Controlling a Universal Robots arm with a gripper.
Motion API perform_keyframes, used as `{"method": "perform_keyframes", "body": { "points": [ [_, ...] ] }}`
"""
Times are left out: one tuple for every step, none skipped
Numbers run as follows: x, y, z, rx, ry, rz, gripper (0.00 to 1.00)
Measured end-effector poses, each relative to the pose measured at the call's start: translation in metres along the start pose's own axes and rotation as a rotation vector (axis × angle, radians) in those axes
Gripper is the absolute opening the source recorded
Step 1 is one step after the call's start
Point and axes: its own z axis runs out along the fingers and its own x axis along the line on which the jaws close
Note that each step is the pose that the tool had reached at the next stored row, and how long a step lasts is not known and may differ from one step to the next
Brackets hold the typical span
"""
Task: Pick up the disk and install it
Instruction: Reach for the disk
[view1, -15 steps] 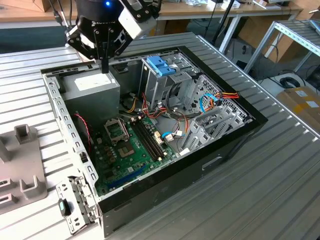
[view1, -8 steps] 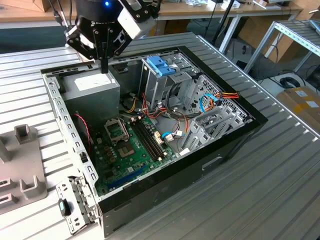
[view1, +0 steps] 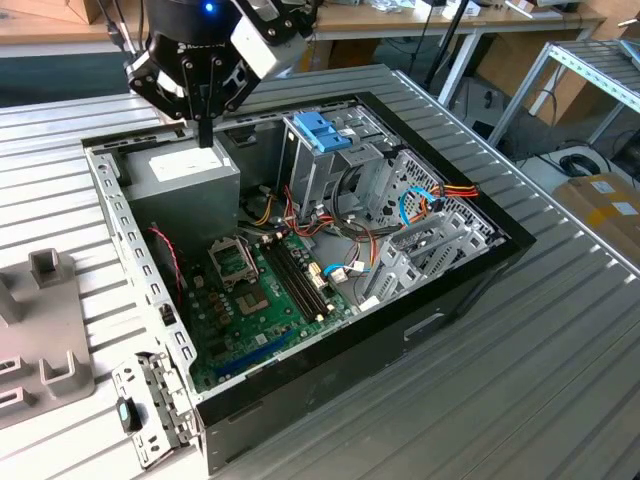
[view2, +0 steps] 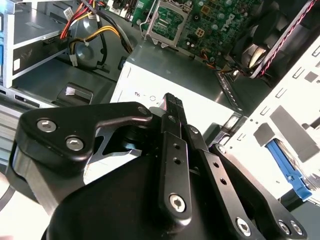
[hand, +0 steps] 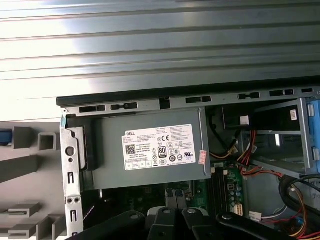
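The jaws of the gripper (view2: 172, 102) are pressed together on nothing, tip hanging just over the flat top of the power supply (hand: 150, 150), probably because that bare lid offers open room clear of cables. Beyond the perforated chassis wall (view2: 295, 95) lies what I judge to be the disk (view2: 289, 170), going by its blue frame, outside the case and well apart from the drive cage (view1: 330, 150)

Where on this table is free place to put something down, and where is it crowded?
Free: the ribbed table on the exterior view's right of the computer case, and the strip between the case and the grey fixture. Crowded: inside the case, cables tangle beside the drive cage.
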Motion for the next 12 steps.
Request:
{"method": "perform_keyframes", "body": {
  "points": [
    [0.0004,0.0000,0.0000,0.0000,0.0000,0.000,0.10],
    [0.0007,-0.0001,0.0000,0.0000,0.0000,0.000,0.10],
    [0.0010,-0.0001,-0.0001,0.0001,0.0000,0.000,0.10],
    [0.0016,-0.0001,-0.0001,0.0000,0.0000,0.000,0.10],
    [0.0019,-0.0001,-0.0001,0.0000,0.0000,0.000,0.10],
    [0.0022,-0.0002,-0.0001,0.0001,0.0000,0.000,0.10],
    [0.0027,-0.0002,-0.0001,0.0000,0.0000,0.000,0.10],
    [0.0033,-0.0002,-0.0001,0.0000,0.0000,0.000,0.10],
    [0.0036,-0.0003,-0.0001,0.0001,0.0000,0.000,0.10],
    [0.0040,-0.0003,-0.0001,0.0000,0.0000,0.000,0.10],
    [0.0044,-0.0003,-0.0001,0.0000,0.0000,0.000,0.10],
    [0.0053,-0.0004,-0.0002,0.0001,0.0000,0.000,0.10]
  ]
}}
